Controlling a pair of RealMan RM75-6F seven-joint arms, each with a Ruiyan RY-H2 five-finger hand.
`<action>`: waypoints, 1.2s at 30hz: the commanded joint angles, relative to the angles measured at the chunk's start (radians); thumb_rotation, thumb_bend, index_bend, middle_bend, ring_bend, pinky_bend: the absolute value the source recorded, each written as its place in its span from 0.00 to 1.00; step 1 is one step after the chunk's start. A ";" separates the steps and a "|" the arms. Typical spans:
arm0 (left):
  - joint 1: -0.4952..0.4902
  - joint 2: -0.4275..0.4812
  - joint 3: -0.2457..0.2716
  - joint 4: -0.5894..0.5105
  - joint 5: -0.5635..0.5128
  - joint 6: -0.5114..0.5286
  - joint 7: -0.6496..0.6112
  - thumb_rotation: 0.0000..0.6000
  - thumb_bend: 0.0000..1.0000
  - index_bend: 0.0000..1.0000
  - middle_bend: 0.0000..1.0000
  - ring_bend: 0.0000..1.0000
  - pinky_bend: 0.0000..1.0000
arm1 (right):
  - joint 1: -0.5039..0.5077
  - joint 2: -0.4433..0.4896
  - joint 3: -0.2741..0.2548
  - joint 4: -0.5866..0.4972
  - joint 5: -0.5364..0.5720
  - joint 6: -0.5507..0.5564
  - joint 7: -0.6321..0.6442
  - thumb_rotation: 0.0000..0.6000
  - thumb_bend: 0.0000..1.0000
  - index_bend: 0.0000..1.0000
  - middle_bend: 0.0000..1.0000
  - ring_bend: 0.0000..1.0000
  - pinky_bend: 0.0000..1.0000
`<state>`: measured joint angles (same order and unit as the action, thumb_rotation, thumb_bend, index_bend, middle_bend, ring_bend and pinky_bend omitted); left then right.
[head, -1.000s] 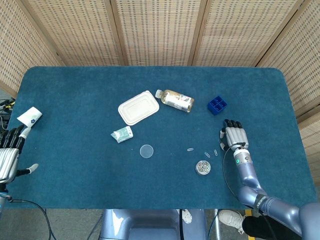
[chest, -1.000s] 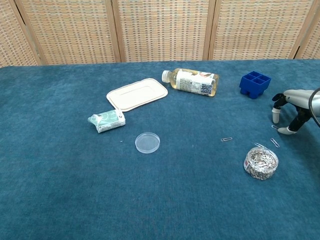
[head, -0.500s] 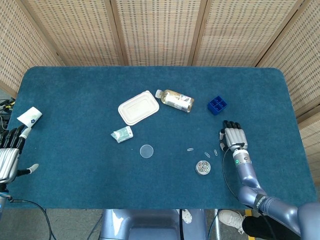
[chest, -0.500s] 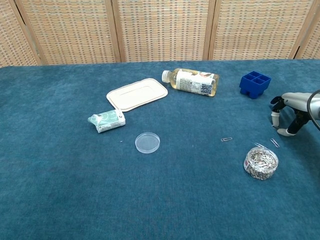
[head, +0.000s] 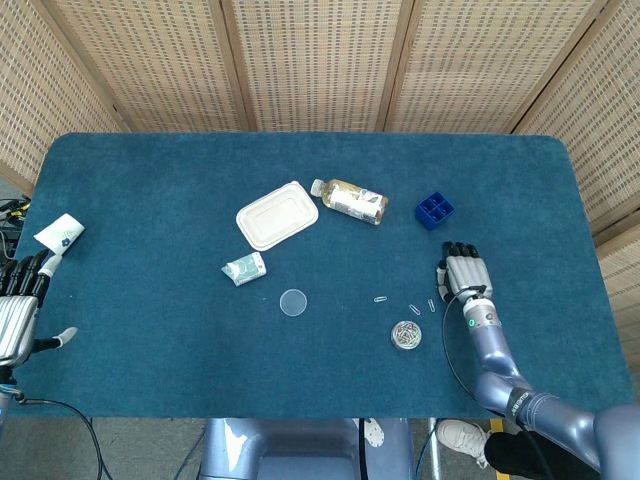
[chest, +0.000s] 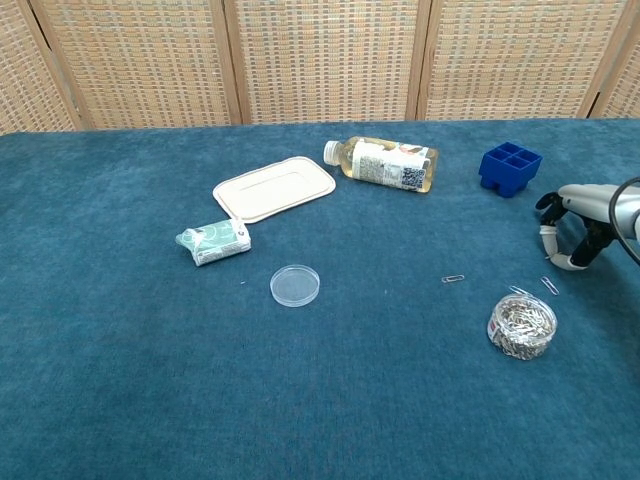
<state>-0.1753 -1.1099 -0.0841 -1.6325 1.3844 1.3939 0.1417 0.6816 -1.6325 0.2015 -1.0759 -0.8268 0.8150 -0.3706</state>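
Observation:
My right hand (head: 461, 273) (chest: 570, 226) hovers low over the blue cloth at the right, fingers and thumb curved apart with nothing between them. A loose paper clip (chest: 549, 285) lies just below it, and a small clear jar of paper clips (head: 405, 335) (chest: 521, 326) stands nearer the front. One more loose clip lies to the jar's left, another just beyond the jar. My left hand (head: 18, 310) hangs open past the table's left edge, holding nothing, with a white paper cup (head: 60, 233) lying nearest to it.
A blue compartment tray (head: 434, 211) (chest: 510, 168) sits beyond the right hand. A lying bottle (head: 350, 200) (chest: 385, 164), a white lidded box (head: 277, 214), a green tissue packet (head: 244, 268) and a clear round dish (head: 293, 302) (chest: 295, 285) lie mid-table. Wicker screens stand behind.
The right hand has shifted a little to the left and away from the front edge, its fingers curling slightly more. The left hand has not moved.

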 joint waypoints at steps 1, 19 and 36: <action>0.000 0.000 0.000 0.000 0.001 0.000 0.000 1.00 0.00 0.00 0.00 0.00 0.00 | -0.002 0.009 0.002 -0.013 -0.009 0.008 0.003 1.00 0.45 0.64 0.08 0.00 0.00; 0.006 0.004 0.009 -0.009 0.025 0.015 -0.004 1.00 0.00 0.00 0.00 0.00 0.00 | -0.055 0.220 -0.068 -0.463 -0.315 0.161 0.030 1.00 0.45 0.64 0.09 0.00 0.00; 0.007 0.007 0.010 -0.008 0.026 0.014 -0.010 1.00 0.00 0.00 0.00 0.00 0.00 | -0.077 0.210 -0.168 -0.530 -0.438 0.179 -0.035 1.00 0.45 0.64 0.09 0.00 0.00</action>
<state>-0.1684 -1.1034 -0.0741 -1.6410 1.4107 1.4082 0.1323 0.6056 -1.4223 0.0339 -1.6067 -1.2639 0.9942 -0.4057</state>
